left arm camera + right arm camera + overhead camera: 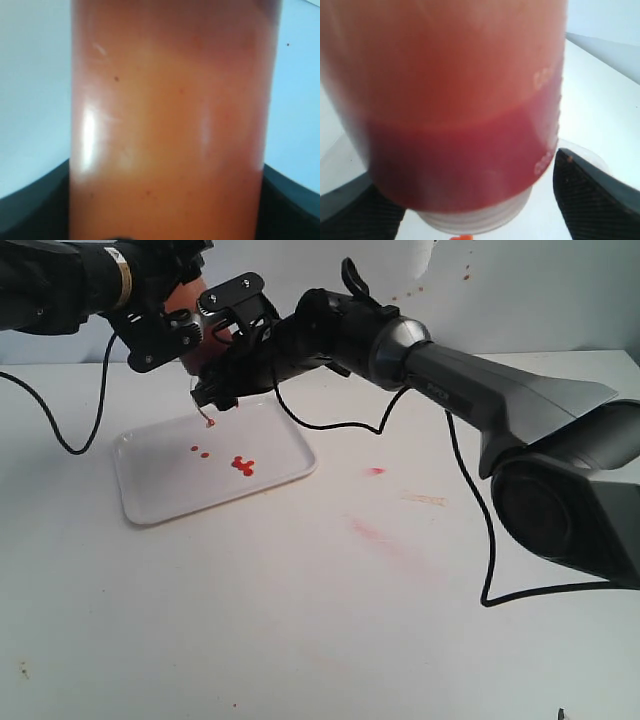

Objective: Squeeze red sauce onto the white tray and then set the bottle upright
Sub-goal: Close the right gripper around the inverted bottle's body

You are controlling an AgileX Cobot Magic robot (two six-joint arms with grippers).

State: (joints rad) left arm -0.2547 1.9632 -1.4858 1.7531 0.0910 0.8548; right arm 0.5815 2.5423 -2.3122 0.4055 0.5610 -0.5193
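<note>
The bottle (pixel 213 343) hangs nozzle-down over the far edge of the white tray (pixel 150 490), tilted, with its tip just above the tray. My left gripper (pixel 170 325) is shut on its upper body, which fills the left wrist view as an orange wall (pixel 170 125). My right gripper (pixel 235 365) is shut on the bottle lower down; its dark fingers (pixel 592 197) flank the dark red end (pixel 460 160). Red sauce (pixel 243 466) lies as a blob and two small drops in the tray's middle. A drop (pixel 462 237) shows under the neck.
Faint pinkish smears (pixel 372 532) mark the white table right of the tray. Black cables (pixel 80 430) trail from both arms across the table. The right arm's bulky body (pixel 560 470) reaches in from the right edge.
</note>
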